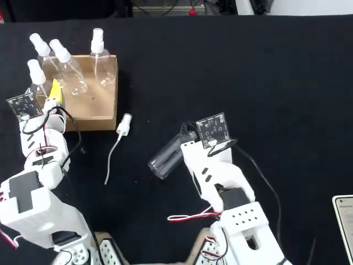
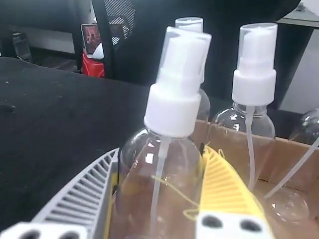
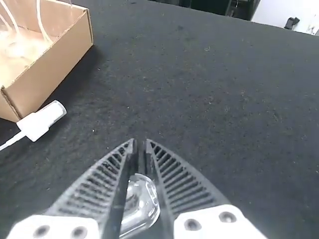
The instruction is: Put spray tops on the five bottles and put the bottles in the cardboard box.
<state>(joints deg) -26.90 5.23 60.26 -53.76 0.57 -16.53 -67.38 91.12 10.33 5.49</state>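
A cardboard box (image 1: 91, 107) stands at the table's far left with three capped spray bottles (image 1: 101, 58) upright inside. My left gripper (image 1: 47, 94) is at the box's left edge, shut on a fourth capped bottle (image 2: 167, 164) held upright between the grey and yellow fingers (image 2: 224, 194). A loose spray top (image 1: 124, 125) with its long tube lies just right of the box. My right gripper (image 1: 185, 136) is shut above an uncapped clear bottle (image 1: 165, 157) lying tilted at mid-table. Its mouth (image 3: 138, 195) shows between the black fingers (image 3: 169, 174).
The box wall (image 3: 47, 52) and the loose spray top (image 3: 42, 122) lie ahead-left of my right gripper (image 3: 139, 144). A white flat object (image 1: 345, 218) sits at the table's right edge. Black cloth stretches open to the right and back.
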